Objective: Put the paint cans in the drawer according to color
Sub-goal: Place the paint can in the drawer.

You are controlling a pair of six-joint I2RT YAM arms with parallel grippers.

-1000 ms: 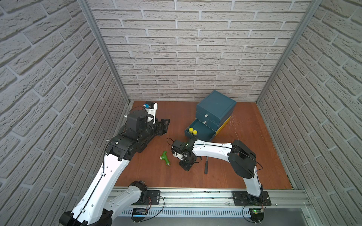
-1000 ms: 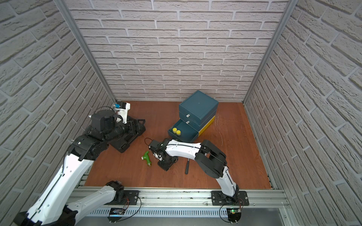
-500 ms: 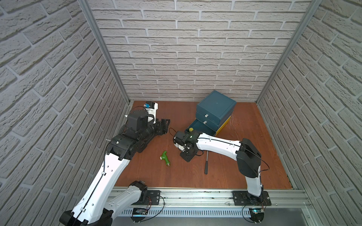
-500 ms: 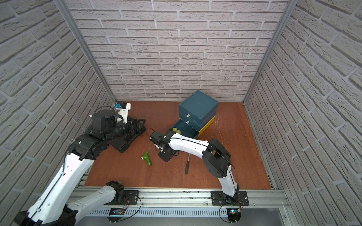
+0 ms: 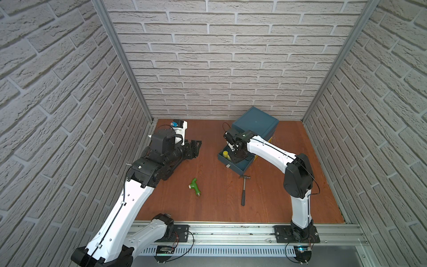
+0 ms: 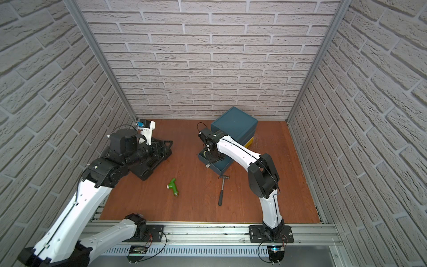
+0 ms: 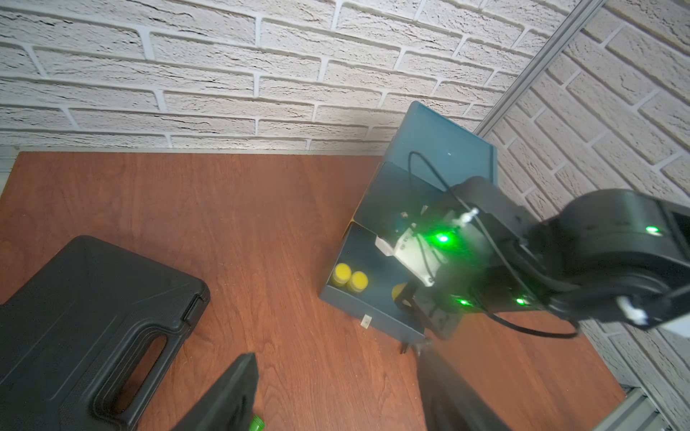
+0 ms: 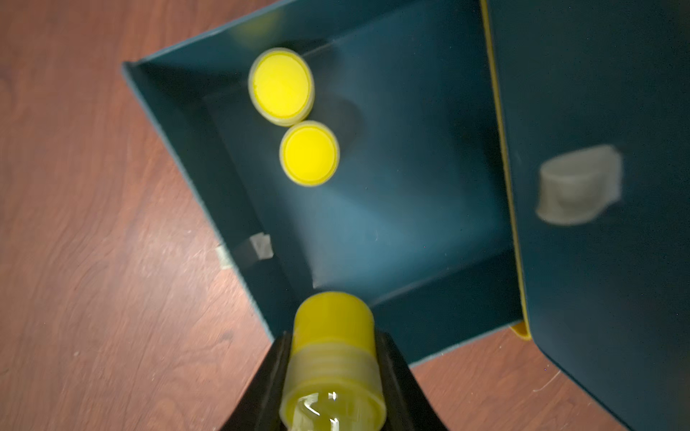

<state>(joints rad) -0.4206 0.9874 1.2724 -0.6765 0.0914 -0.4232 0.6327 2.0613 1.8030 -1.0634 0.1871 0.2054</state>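
The bottom drawer [image 8: 392, 194] of the teal cabinet [image 5: 255, 124] stands pulled out. Inside it two yellow paint cans [image 8: 280, 85] [image 8: 309, 153] sit upright, side by side near a front corner; the left wrist view shows them too [image 7: 341, 273]. My right gripper [image 8: 332, 337] is shut on a third yellow paint can [image 8: 332, 358], held on its side above the drawer's front edge. In both top views this gripper [image 5: 238, 157] [image 6: 213, 157] hangs over the drawer. My left gripper [image 7: 336, 373] is open and empty, at the left above the black case [image 7: 93, 317].
A green pipe fitting [image 5: 195, 187] lies mid-table and a hammer [image 5: 243, 191] lies in front of the drawer. The black case [image 6: 147, 171] takes up the left side under my left arm. Brick walls close in three sides.
My right gripper has carried the yellow can from the middle of the table, near the green fitting, back to above the open drawer. The left arm has not moved.
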